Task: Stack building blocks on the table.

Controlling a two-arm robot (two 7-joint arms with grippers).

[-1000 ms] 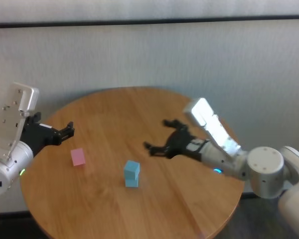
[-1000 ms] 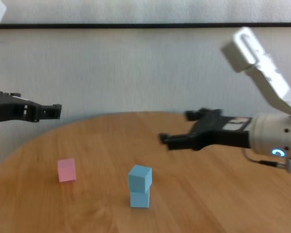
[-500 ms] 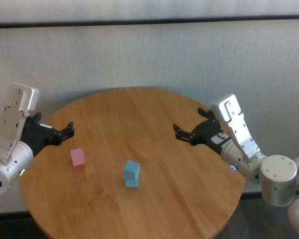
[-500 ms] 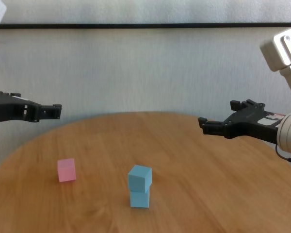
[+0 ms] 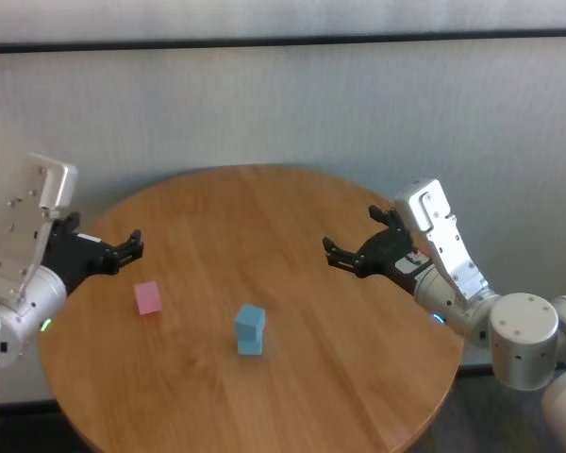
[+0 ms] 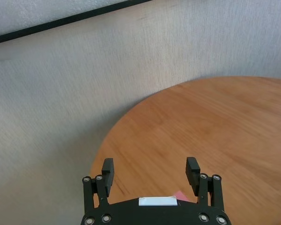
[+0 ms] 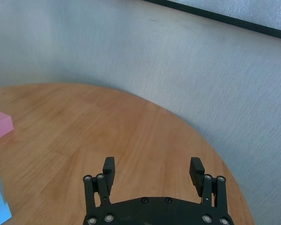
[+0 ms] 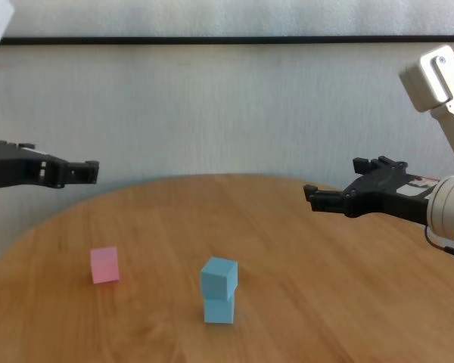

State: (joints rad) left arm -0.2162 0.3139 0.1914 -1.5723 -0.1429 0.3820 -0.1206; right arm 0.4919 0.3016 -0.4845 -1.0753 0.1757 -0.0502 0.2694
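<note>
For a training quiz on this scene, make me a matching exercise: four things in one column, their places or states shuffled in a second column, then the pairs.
Column one:
1. pink block
2. upper blue block
3. left end effector
4. right end effector

Column two:
A. sits on top of the lower blue block, slightly turned
B. open and empty, above the table on its right side
C. lies alone on the table, apart from the stack
D. open and empty, above the table's left edge near the pink block

Pairs: 1-C, 2-A, 3-D, 4-B
</note>
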